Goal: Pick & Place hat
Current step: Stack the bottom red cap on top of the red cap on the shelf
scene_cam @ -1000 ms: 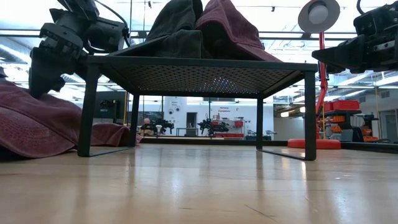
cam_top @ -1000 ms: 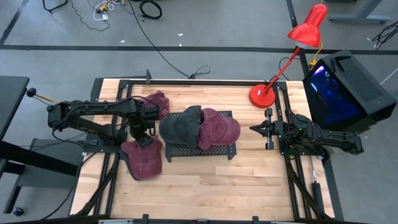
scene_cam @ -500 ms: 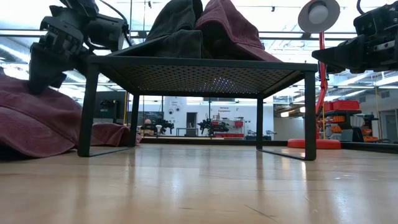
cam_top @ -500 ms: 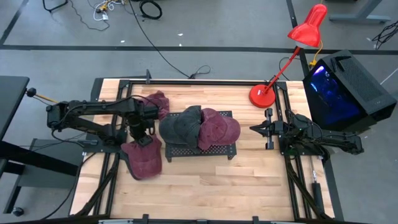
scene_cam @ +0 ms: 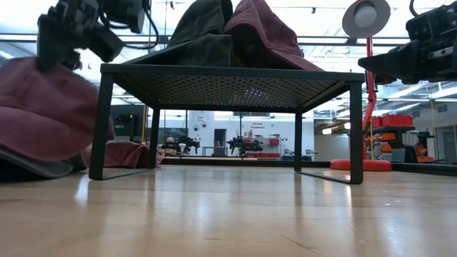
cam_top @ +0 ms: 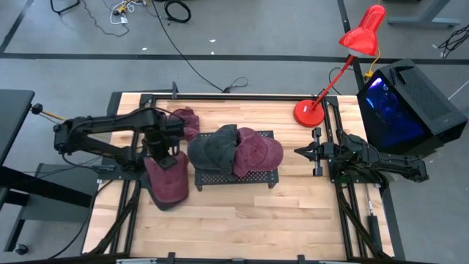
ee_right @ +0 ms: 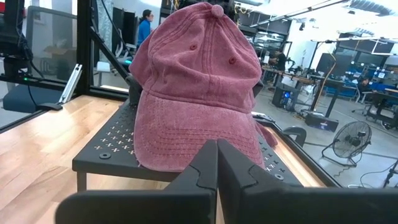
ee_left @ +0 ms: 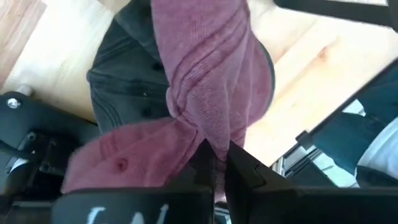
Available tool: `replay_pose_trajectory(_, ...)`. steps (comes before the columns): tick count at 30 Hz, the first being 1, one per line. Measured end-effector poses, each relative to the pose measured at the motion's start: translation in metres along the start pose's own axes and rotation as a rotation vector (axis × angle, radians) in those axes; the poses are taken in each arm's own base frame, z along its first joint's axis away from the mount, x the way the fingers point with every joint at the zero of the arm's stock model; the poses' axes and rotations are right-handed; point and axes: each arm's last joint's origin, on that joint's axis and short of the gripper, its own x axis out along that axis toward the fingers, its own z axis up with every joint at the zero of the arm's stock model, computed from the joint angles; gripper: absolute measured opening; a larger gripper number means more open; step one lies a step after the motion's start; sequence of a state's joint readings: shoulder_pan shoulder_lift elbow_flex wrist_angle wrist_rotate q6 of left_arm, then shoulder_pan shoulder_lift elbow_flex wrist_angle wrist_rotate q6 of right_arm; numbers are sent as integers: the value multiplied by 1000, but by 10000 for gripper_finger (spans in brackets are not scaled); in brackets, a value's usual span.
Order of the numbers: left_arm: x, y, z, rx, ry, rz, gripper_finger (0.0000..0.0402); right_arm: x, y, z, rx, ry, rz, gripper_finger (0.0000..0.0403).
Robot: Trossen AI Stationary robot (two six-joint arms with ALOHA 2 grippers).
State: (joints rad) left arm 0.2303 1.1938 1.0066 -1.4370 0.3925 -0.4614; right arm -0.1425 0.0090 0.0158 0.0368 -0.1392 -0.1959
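1. The black mesh rack (cam_top: 256, 178) stands mid-table and carries a dark grey cap (cam_top: 213, 149) and a maroon cap (cam_top: 258, 152) side by side.
2. A second maroon cap (cam_top: 168, 181), the one in hand, hangs just left of the rack's left end, its brim low near the wood and its long axis running toward the table's front edge.
3. The left gripper (cam_top: 164, 154) sits on that cap's upper end, fingers pinched tight on a fold of its cloth (ee_left: 208, 134); the rack lies to its right.
4. The right gripper (cam_top: 303, 152) waits shut and empty, right of the rack.
5. No brand, label or writing is readable on the caps.
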Motion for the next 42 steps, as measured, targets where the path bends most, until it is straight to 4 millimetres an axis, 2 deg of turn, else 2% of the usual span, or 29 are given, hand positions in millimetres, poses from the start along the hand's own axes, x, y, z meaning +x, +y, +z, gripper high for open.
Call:
replay_pose_trajectory(7,-23,-9,-12,-19,11,50,11,0,0,0,0,0,0,4)
replay_pose_trajectory(22,-69,-27,-18,-17,-182,11,11,0,0,0,0,0,0,4)
replay_pose_trajectory(35,-71,-28,-18,-66,-199,13,11,0,0,0,0,0,0,4)
replay_pose_trajectory(42,-76,-26,-28,-44,-209,-31,11,0,0,0,0,0,0,4)
